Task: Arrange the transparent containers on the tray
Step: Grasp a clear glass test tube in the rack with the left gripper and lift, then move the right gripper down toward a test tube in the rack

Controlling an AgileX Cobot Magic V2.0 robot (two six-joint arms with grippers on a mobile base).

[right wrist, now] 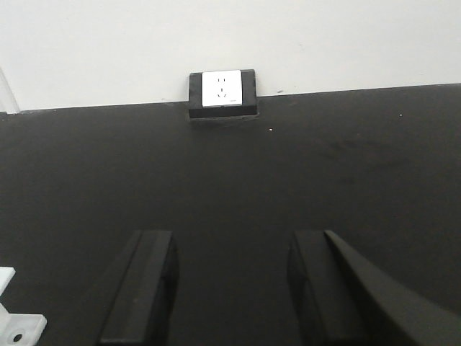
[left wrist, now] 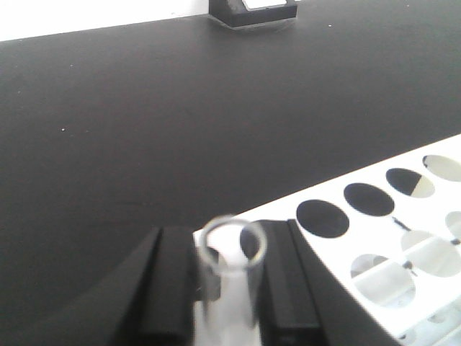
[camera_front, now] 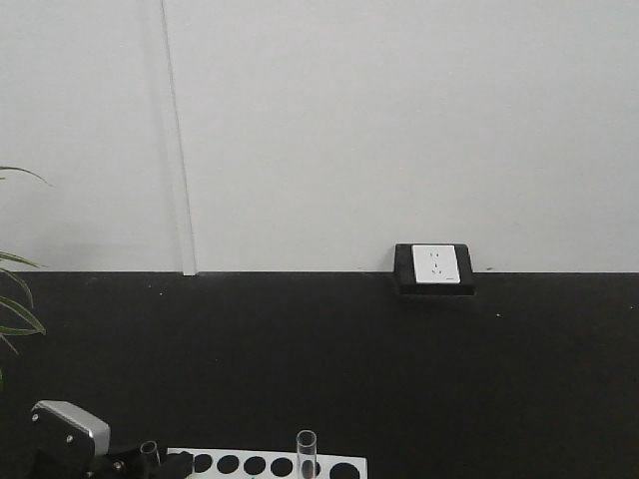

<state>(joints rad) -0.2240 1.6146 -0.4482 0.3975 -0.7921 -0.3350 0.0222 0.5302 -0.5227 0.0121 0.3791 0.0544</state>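
Note:
A clear test tube (left wrist: pixel 229 288) stands upright between my left gripper's (left wrist: pixel 227 232) black fingers, which press on both of its sides, at the near end of a white rack with round holes (left wrist: pixel 338 241). In the front view this gripper (camera_front: pixel 150 463) sits at the bottom left with the tube's rim (camera_front: pixel 150 449) just off the rack's (camera_front: pixel 354 467) left end. A second test tube (camera_front: pixel 307 451) stands in a rack hole. My right gripper (right wrist: pixel 232 241) hangs open over the bare black tabletop with nothing between its fingers. The tray is out of view.
A white wall socket in a black frame (camera_front: pixel 435 266) sits at the back edge of the black table (camera_front: pixel 319 359), against the white wall. Green plant leaves (camera_front: pixel 12 299) reach in at the far left. A white part's corner (right wrist: pixel 14 328) shows bottom left in the right wrist view.

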